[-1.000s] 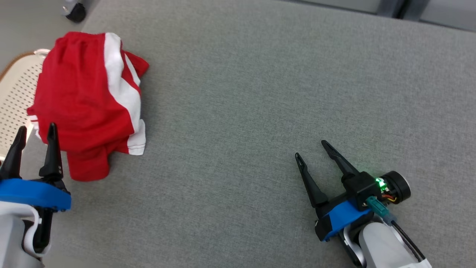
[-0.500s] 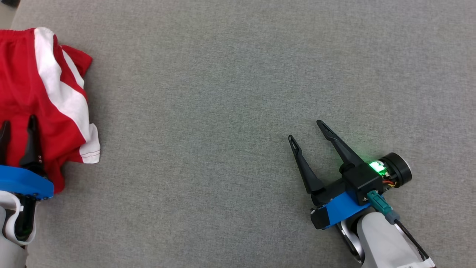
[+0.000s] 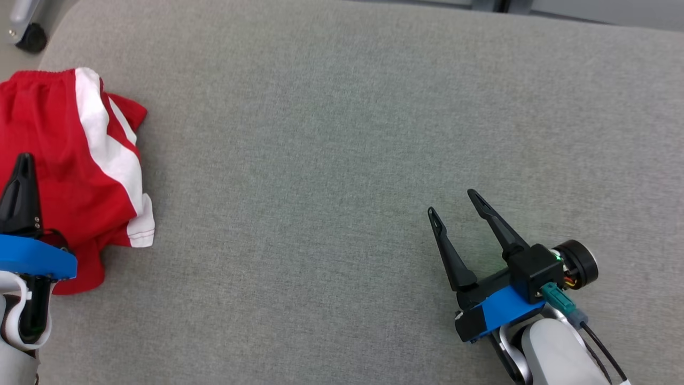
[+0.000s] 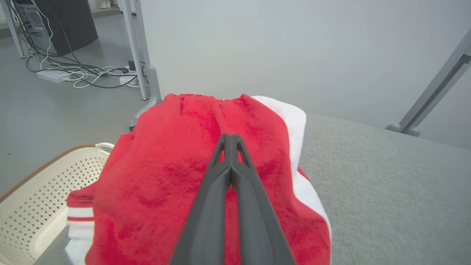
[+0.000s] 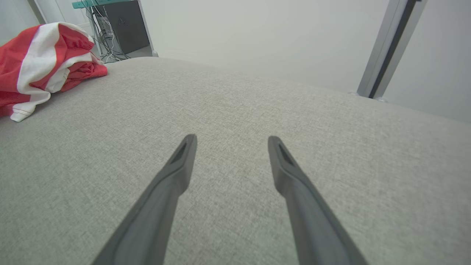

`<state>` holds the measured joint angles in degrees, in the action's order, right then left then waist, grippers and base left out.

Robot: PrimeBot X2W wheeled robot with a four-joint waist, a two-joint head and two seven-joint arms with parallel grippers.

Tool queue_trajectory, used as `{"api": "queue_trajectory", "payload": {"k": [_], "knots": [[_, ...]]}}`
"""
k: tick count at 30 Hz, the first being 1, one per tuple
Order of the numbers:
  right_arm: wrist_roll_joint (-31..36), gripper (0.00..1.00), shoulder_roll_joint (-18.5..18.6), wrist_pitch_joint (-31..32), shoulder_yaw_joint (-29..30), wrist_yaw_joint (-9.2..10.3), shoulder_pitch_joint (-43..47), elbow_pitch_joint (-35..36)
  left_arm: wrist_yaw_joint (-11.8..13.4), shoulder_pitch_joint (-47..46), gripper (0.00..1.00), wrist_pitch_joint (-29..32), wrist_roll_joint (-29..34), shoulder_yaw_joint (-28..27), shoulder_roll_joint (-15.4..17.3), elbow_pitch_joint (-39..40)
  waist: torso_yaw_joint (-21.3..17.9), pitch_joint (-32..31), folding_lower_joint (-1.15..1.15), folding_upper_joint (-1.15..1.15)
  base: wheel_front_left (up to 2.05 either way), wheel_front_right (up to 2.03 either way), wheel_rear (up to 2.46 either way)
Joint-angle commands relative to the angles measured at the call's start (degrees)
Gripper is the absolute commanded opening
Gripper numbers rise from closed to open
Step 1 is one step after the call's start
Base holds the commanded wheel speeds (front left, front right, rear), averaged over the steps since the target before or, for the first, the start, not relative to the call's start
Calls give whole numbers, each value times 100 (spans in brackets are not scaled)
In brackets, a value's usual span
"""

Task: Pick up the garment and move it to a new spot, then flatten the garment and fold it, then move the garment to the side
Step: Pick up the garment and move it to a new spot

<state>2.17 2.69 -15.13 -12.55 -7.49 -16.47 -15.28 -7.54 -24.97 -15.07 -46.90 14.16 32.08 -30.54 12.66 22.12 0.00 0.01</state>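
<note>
Far left, left wrist cam: cream perforated laundry basket (image 4: 33,198) sits low beside the grey fabric surface (image 3: 331,149), partly under the cloth. Floor behind it has a cable tangle (image 4: 77,73) and a metal frame leg (image 4: 141,62).

Garment = red shorts w/ white side stripes (image 3: 64,176), crumpled in a heap at the surface's left edge. In the left wrist cam the shorts (image 4: 162,180) overhang that edge above the basket. The waistband end points away from the robot and a white hem corner lies on the grey toward the centre.

Left gripper (image 3: 22,159) is over the shorts, both fingers pressed flat together, tips (image 4: 230,137) held above the red cloth. Can't tell if any cloth is pinched.

Mid surface is bare grey, no folds.

Right gripper (image 3: 451,202) is lower right, well apart from the shorts, fingers spread wide, nothing between them. Right wrist cam shows that gripper (image 5: 232,139) low over the grey fabric, shorts (image 5: 36,55) at its far upper left.
</note>
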Motion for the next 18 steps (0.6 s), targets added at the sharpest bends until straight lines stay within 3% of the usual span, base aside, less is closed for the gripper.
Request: {"api": "queue_trajectory", "payload": {"k": [1,8,9,10,18], "knots": [[-53,100,36,-5,-5,-1,83,-6,10,48,0,-16,76,-35,3,119,-116,-167,0,-1,0,0,0],[-349,100,36,-5,45,-1,317,28,10,417,0,-15,610,-274,-235,607,-538,-689,0,-1,0,0,0],[-391,100,35,-6,45,-1,357,39,10,498,67,-15,710,-291,-286,632,-623,-745,0,-1,0,0,0],[-419,100,35,-5,38,-1,395,47,10,604,100,-16,824,-329,-337,642,-723,-817,0,-1,0,0,0],[-662,100,32,-5,167,-1,775,129,10,1422,100,-16,1695,-793,-862,816,-1415,-1217,0,-1,0,0,0]]}}
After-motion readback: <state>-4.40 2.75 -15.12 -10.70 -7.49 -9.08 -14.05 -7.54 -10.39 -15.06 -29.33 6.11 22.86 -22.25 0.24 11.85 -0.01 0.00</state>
